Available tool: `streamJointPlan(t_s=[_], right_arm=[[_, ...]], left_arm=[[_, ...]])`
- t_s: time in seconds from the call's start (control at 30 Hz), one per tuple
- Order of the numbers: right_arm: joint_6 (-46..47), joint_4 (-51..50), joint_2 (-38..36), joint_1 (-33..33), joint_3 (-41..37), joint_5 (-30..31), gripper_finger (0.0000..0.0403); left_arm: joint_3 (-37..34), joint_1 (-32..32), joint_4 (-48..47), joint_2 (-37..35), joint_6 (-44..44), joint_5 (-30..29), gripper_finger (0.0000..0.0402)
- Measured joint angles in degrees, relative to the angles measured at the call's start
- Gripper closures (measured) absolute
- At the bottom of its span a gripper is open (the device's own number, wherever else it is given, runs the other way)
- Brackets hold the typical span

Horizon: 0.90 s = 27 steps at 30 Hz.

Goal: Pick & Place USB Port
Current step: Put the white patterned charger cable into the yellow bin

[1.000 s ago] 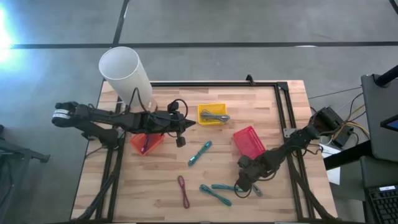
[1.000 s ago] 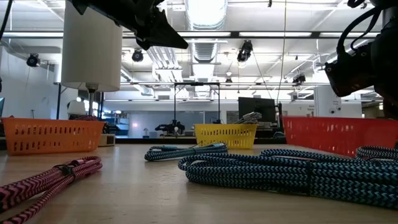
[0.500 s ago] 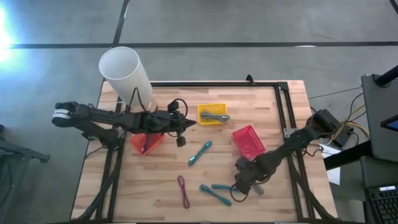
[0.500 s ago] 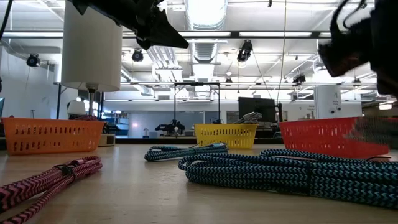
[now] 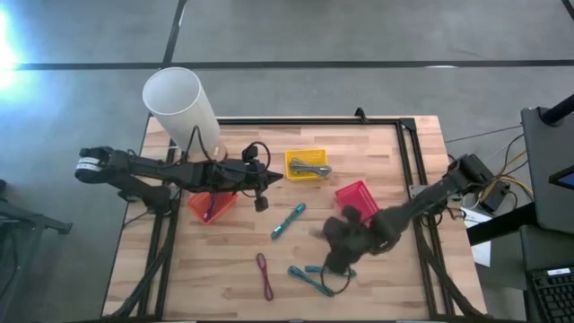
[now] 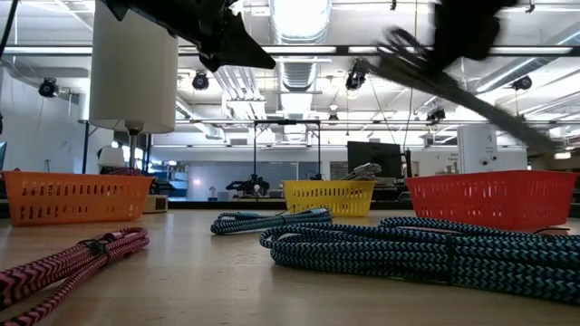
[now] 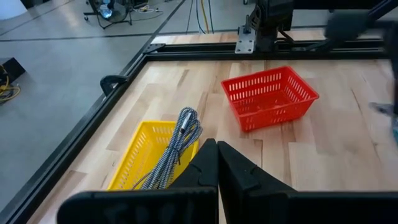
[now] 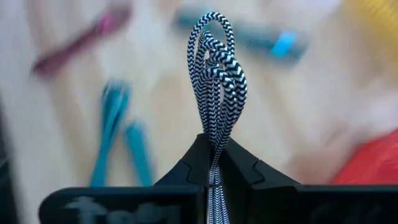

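The right tool (image 8: 214,163) is clamped on a bundled black-and-white braided cable (image 8: 216,74), whose loop stands straight out past the fingertips, long axis in line with the tool. In the high view this right tool (image 5: 336,238) hangs above the surface (image 5: 224,278), just beside the red basket (image 5: 359,202) and above the teal cables (image 5: 309,276). The yellow basket (image 5: 305,164), already holding a similar braided cable, lies farther up the surface toward the left arm; it is probably the drop point, with the teal cable (image 5: 288,221) lying between. The left tool (image 5: 260,184) waits pinched shut near the orange basket (image 5: 211,206), close to the yellow one and possibly crowding the approach.
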Motion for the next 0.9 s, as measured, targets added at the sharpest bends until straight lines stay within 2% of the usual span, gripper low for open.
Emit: streamJointPlan(t_s=[0.17,0.23,0.33,0.4,0.53,0.73,0.9], right_arm=[[-12.94,-0.05,-4.55,-3.84,1.53,13.35,0.0387],[-17.62,-0.07,-6.69,-6.56,1.53,15.2,0.0387],[-23.15,-0.07,-9.16,-12.53,1.53,14.85,0.0387],[-24.8,-0.01,-9.92,-17.01,1.52,13.48,0.0387],[-31.29,0.14,-8.92,-25.53,1.51,7.0,0.0387],[-38.94,0.49,-3.84,-37.76,1.51,-1.31,0.0387],[-45.89,0.35,1.83,-44.05,5.05,-8.33,0.0387]], left_arm=[[0.56,-0.01,0.11,0.0,0.02,0.0,0.0401],[0.71,-0.01,0.11,0.0,0.02,0.0,0.0401],[0.94,-0.01,0.51,0.0,0.06,0.0,0.0401],[1.04,-0.01,1.79,0.0,0.14,0.0,0.0401],[1.04,-0.01,2.82,0.0,0.23,0.0,0.0401],[1.04,-0.01,1.78,0.0,1.09,0.0,0.0401],[1.04,-0.01,1.16,0.0,1.11,0.0,0.0401]])
